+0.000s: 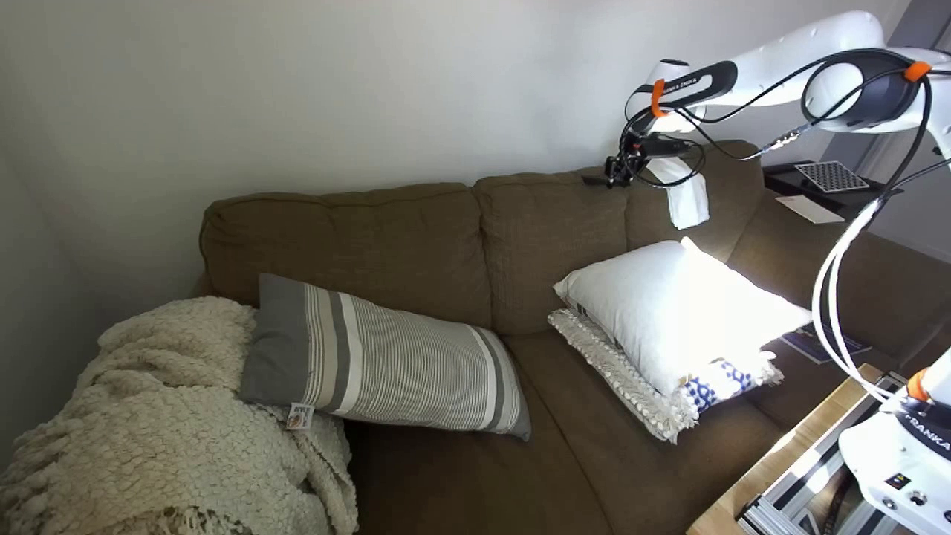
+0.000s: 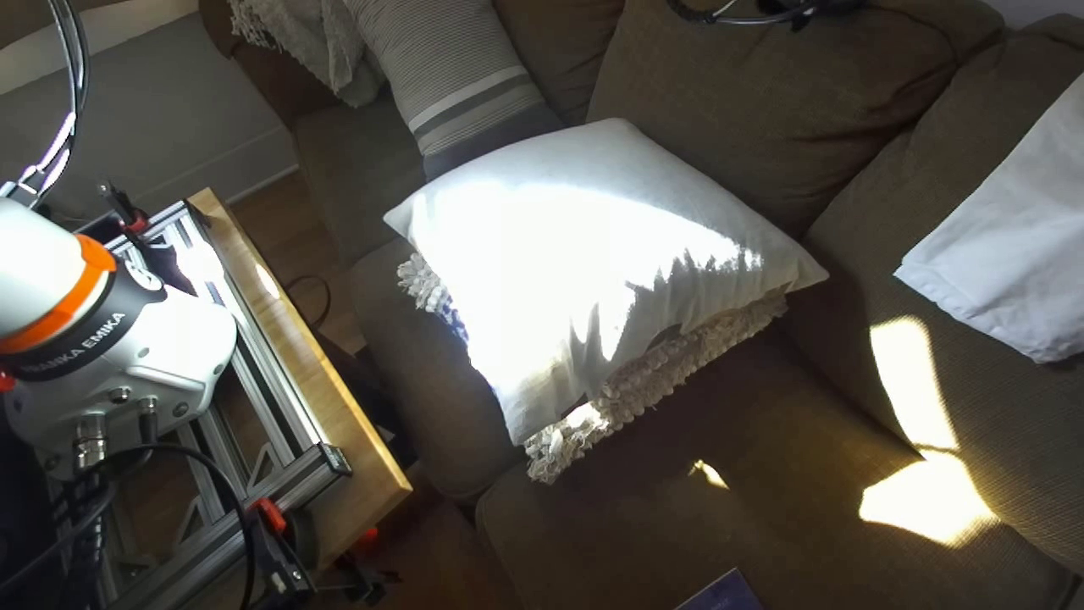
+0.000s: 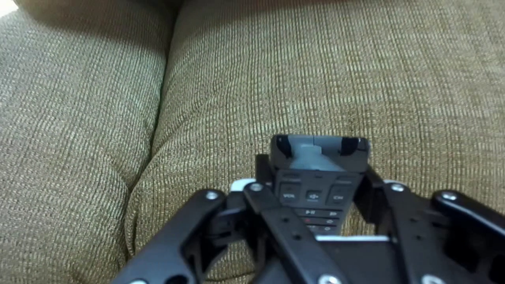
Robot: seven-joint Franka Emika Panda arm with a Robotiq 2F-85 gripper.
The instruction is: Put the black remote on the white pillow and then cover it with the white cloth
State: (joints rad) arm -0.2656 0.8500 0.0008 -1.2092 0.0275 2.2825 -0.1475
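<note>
The black remote (image 3: 313, 193) is between the fingertips of my gripper (image 3: 315, 173) in the wrist view, with a finger against each side. The fingers hide part of it. In an exterior view the gripper (image 1: 618, 171) is at the top of the sofa back, with the remote (image 1: 593, 180) sticking out from it. I cannot tell whether the remote touches the sofa. The white pillow (image 1: 661, 301) lies below on the seat and shows in both exterior views (image 2: 584, 246). The white cloth (image 1: 689, 200) hangs over the sofa back beside the gripper, also in an exterior view (image 2: 1008, 237).
A flatter white cushion with blue marks (image 1: 717, 383) lies under the white pillow. A striped pillow (image 1: 409, 364) and a cream knitted blanket (image 1: 171, 416) are at the far end of the sofa. The wall stands behind the sofa back (image 1: 356, 238). Cables hang from the arm.
</note>
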